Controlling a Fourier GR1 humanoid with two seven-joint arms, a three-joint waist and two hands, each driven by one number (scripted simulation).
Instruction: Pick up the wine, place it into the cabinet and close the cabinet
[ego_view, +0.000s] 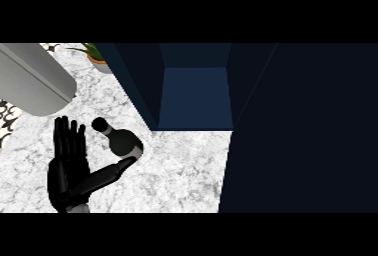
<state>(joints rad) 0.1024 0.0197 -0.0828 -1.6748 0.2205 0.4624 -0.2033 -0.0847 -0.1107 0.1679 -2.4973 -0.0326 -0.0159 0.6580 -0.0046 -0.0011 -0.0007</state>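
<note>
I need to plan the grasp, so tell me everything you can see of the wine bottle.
The wine bottle is dark, almost black, with a wide rounded body, a paler narrow neck and a dark round top pointing to the upper left of the view. It sits on the white marbled counter, just left of the open cabinet and outside it. The left hand is open beside it, and its thumb tip seems to touch the bottle's lower side.

mottled white-and-grey stone, marble-like and smooth, for the flat counter top (177, 172). dark glass with a faint gloss on the rounded black wine bottle (122, 141). matt black plastic look on the slim-fingered left hand (66, 175). smooth, matt navy panels across the tall dark-blue cabinet (196, 95). plain matt grey on the big rounded cylinder (33, 80).
</note>
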